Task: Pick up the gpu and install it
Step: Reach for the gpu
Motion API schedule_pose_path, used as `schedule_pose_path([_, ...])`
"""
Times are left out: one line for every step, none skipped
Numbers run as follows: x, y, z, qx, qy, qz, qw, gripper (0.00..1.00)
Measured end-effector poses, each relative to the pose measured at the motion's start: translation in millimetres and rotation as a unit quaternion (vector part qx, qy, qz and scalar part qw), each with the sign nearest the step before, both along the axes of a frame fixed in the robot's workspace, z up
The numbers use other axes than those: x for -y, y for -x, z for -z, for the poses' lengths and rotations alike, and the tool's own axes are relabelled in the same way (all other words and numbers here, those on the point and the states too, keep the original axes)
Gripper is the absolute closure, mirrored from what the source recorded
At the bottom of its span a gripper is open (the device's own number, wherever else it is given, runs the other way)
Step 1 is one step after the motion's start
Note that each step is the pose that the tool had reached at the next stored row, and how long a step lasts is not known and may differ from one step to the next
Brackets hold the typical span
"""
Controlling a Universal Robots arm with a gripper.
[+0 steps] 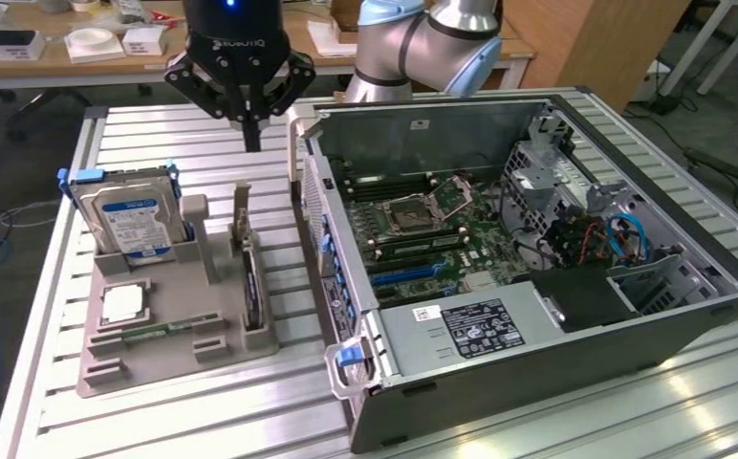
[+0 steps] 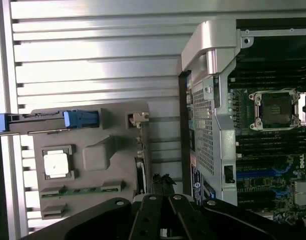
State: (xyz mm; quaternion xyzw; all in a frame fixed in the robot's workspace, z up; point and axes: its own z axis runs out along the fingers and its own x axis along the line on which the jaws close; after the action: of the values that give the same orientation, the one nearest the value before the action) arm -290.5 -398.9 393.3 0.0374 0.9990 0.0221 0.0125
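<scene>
Gpu [image 1: 251, 279] stands on edge in the tray [image 1: 152, 359] below my gripper [image 1: 251, 142], which hangs pinched together on nothing, so picking up and installing in the case [image 1: 574, 359] are both undone.

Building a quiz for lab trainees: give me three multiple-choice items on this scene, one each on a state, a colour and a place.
1. The black pincer is: A) shut, empty B) wide open C) shut on a cable
2. The silver hard drive has a label that is: A) red B) blue C) yellow
3. The thin green circuit card with silver end bracket is: A) in the pincer B) under the hard drive C) on edge in the grey moulded tray
Key: 1A, its fingers meet with nothing between; 2B, blue shows on its face; 3C, it stands in the tray's slot.
</scene>
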Motion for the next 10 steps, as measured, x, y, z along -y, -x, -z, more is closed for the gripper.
schedule_pose_path([0.0, 1.5, 0.0, 0.0000, 0.0000, 0.000, 1.0000, 0.90])
schedule_pose_path([0.0, 3.3, 0.0, 0.0000, 0.0000, 0.000, 1.0000, 0.90])
schedule_pose_path([0.0, 5.4, 0.0, 0.0000, 0.0000, 0.000, 1.0000, 0.90])
schedule_pose_path([0.0, 7.8, 0.0, 0.0000, 0.0000, 0.000, 1.0000, 0.90])
schedule_pose_path([0.0, 10.2, 0.0, 0.0000, 0.0000, 0.000, 1.0000, 0.90])
schedule_pose_path([0.0, 12.3, 0.0, 0.0000, 0.0000, 0.000, 1.0000, 0.90])
schedule_pose_path([0.0, 14.2, 0.0, 0.0000, 0.0000, 0.000, 1.0000, 0.90])
schedule_pose_path([0.0, 16.0, 0.0, 0.0000, 0.0000, 0.000, 1.0000, 0.90])
schedule_pose_path([0.0, 17.9, 0.0, 0.0000, 0.0000, 0.000, 1.0000, 0.90])
schedule_pose_path([0.0, 20.1, 0.0, 0.0000, 0.0000, 0.000, 1.0000, 0.90])
